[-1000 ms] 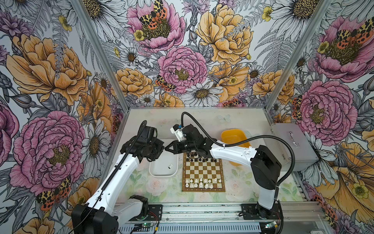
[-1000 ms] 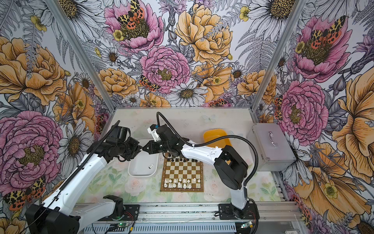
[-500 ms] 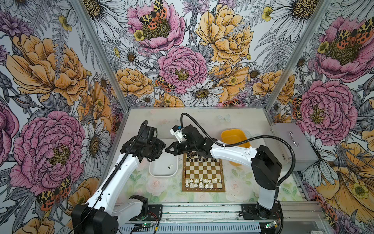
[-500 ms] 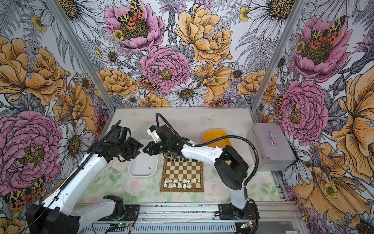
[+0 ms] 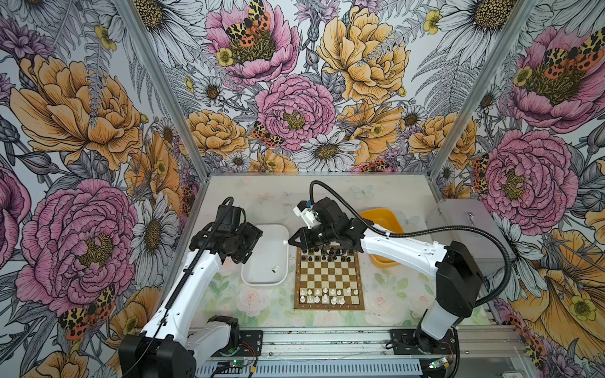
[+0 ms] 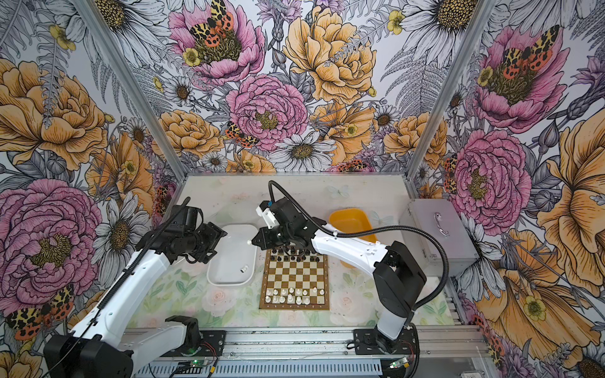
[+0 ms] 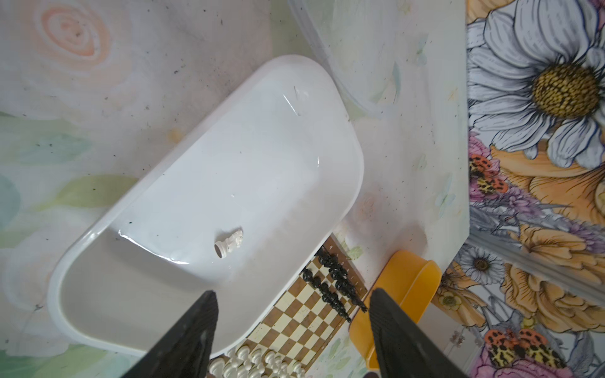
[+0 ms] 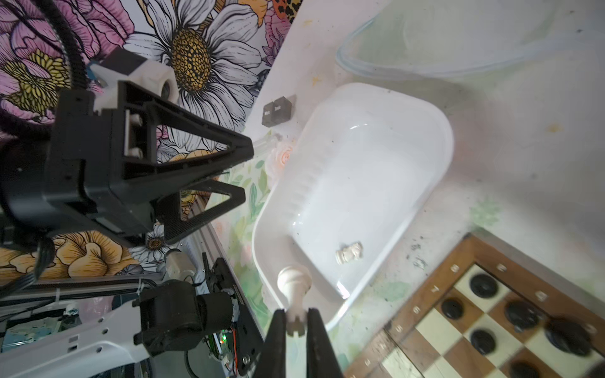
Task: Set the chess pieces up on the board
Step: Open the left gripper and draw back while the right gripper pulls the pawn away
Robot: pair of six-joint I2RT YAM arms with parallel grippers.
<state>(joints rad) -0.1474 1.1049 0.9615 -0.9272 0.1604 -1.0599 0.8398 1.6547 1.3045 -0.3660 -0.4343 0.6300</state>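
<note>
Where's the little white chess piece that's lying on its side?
In a top view the white piece lies inside the white tray, near its front right corner, just left of the board.

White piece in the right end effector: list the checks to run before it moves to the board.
1. Grip: right end effector shut on the white piece, clamping its notched top: ok.
2. Left end effector open, empty, apart from the piece: ok.
3. Piece upright: base points sideways, not down: not ok.
4. Free square on the board: gaps in the near white rows, right end: ok.
5. White tray emptied: one lying piece inside: not ok.
</note>
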